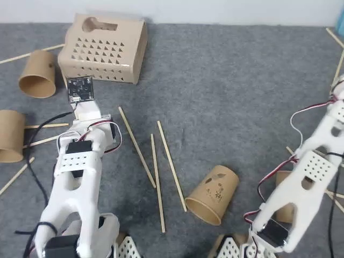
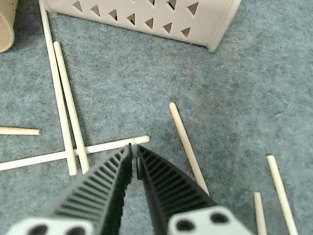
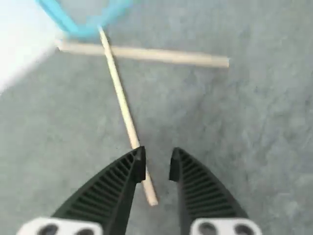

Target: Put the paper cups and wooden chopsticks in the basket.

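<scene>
The beige basket (image 1: 105,48) lies at the back left, its triangle-holed wall (image 2: 146,19) facing my left arm (image 1: 80,161). My left gripper (image 2: 133,148) is shut on nothing, its tips just above the end of a chopstick (image 2: 98,147) that crosses two others (image 2: 66,107). One paper cup (image 1: 214,194) lies on its side in the middle front. Two more cups (image 1: 37,73) (image 1: 11,135) lie at the left. My right gripper (image 3: 156,159) is open at the far right, with the end of a chopstick (image 3: 122,103) lying between its fingers.
Three chopsticks (image 1: 156,161) lie loose in the middle of the grey carpet. More chopsticks sit along the left edge (image 1: 45,141) and the right edge (image 1: 337,64). A blue object (image 3: 80,24) and a crossing stick (image 3: 146,54) lie beyond my right gripper.
</scene>
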Tool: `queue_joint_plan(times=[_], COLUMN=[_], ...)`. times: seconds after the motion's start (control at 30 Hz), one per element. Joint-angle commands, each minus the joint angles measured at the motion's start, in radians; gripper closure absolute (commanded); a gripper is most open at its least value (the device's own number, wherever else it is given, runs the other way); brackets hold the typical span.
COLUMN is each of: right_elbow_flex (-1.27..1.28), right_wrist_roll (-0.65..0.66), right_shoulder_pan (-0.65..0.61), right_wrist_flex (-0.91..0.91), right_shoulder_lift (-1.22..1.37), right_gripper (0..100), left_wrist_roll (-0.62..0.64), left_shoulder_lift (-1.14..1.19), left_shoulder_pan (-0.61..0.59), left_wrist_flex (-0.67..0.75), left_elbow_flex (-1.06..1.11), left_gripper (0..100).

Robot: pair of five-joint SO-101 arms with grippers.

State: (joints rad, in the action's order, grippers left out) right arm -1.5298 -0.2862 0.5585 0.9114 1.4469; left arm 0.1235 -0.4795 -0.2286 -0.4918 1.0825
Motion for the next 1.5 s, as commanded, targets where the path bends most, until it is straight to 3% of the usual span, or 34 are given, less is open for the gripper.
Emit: queue_joint_plan(times=[0.0,0.27,0.4,0.43,0.53,0.77,0.9,1.1,1.17,1.3,1.47], right_elbow_flex=[0.023,0.107,0.124,0.124,0.1,-0.15,-0.149,-0.14,-0.135,-0.135,-0.13], right_wrist_roll=[0.032,0.066,0.074,0.086,0.095,0.103,0.158,0.173,0.173,0.19,0.16], right_shoulder_pan=[-0.024,-0.03,-0.022,-0.016,-0.002,0.022,0.067,0.131,0.105,0.024,-0.031], right_wrist_flex=[-0.081,-0.094,-0.084,-0.065,0.016,0.392,0.484,0.406,0.39,0.352,0.176], right_shoulder_lift=[-0.007,0.004,0.002,-0.002,-0.019,-0.07,-0.143,-0.166,-0.154,-0.11,-0.031], right_gripper=[89.5,89.9,99.8,98.0,99.0,99.2,99.2,99.2,98.1,85.7,89.5], left_wrist_roll=[-0.014,-0.014,-0.014,-0.014,-0.014,-0.014,-0.014,-0.014,-0.014,-0.014,-0.014], left_shoulder_lift=[-0.008,-0.005,-0.005,-0.005,-0.005,-0.008,-0.008,-0.009,-0.009,-0.009,-0.011], left_shoulder_pan=[0.003,0.003,0.003,0.003,0.003,0.003,0.003,0.003,0.003,0.003,-0.017], left_wrist_flex=[0.029,0.029,0.029,0.029,0.029,0.029,0.029,0.026,0.026,0.025,0.025], left_elbow_flex=[-0.007,-0.008,-0.008,-0.008,-0.008,-0.007,-0.007,-0.007,-0.007,-0.005,-0.005], left_gripper=[99,99,99,99,99,99,99,99,99,99,99])
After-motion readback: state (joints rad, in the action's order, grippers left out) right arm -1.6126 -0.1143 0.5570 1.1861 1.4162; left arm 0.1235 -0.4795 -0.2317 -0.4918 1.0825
